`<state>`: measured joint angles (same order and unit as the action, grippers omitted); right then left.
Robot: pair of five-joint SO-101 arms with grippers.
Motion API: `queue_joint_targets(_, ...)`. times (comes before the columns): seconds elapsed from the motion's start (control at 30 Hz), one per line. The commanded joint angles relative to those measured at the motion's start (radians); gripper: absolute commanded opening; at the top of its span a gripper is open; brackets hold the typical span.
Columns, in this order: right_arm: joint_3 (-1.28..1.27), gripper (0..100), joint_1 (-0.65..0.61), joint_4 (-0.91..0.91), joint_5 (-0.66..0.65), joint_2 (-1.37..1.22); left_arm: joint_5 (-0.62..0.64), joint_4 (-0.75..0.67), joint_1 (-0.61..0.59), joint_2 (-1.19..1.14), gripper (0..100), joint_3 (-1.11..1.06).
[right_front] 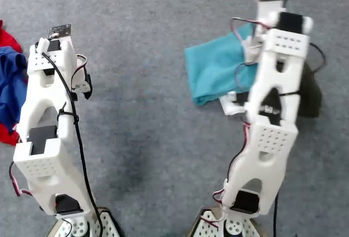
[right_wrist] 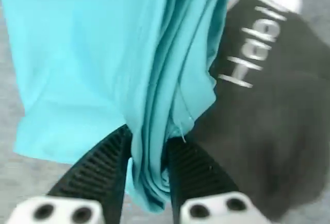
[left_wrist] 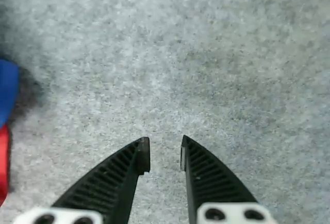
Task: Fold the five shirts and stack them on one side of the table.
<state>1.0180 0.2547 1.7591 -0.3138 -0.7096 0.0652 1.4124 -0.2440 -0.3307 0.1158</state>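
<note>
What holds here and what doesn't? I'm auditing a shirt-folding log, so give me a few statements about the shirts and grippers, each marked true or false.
1. The right gripper is shut on the teal shirt. True.
2. The left gripper grips a shirt. False: it is open above the bare grey table cover and holds nothing.
3. A black shirt lies against the teal shirt. True.
4. The blue shirt lies beside the right arm. False: it lies at the table's left edge with a red shirt, next to the left arm.
</note>
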Motion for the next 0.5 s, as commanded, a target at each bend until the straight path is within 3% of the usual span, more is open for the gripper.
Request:
queue_joint_targets(0.0, 0.077, 1.4, 0.095, 0.002, -0.061, 0.012, 0.005, -0.002, -0.002, 0.017, 13, 0.059)
queue_joint_targets(0.47, 0.101, 1.5, 0.272, -0.023, -0.138, 0.008, 0.003, 0.005, -0.001, 0.018, 13, 0.059)
